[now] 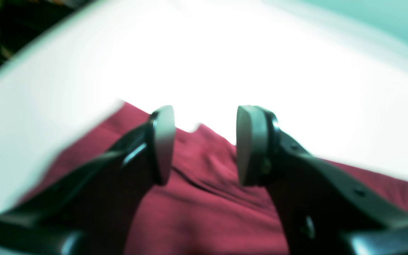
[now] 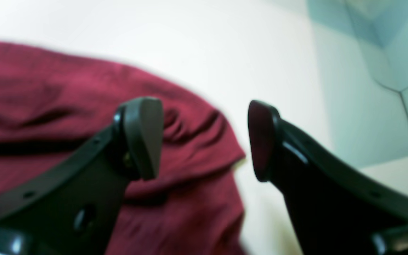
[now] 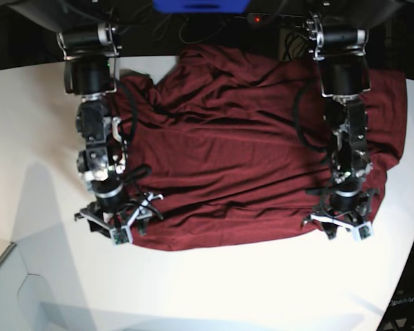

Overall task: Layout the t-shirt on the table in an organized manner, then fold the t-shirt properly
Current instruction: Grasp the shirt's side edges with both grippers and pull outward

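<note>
The dark maroon t-shirt [image 3: 241, 158] lies spread and wrinkled across the white table [image 3: 248, 289], its near hem facing the front. My left gripper [image 3: 343, 231] is low over the hem at the shirt's right corner. In the left wrist view this gripper [image 1: 204, 145] is open, with the t-shirt [image 1: 204, 205] under it and the bare table [image 1: 260, 63] beyond. My right gripper [image 3: 117, 231] is at the shirt's left front corner. It is open [image 2: 205, 138], one finger over the creased t-shirt [image 2: 48, 95], the other over the table [image 2: 225, 42]. Nothing is gripped.
A blue object [image 3: 200, 5] and dark cables sit behind the table's far edge. The table's curved edge [image 3: 403, 276] runs down the right side. Teal floor [image 2: 384, 53] shows past the table's edge in the right wrist view.
</note>
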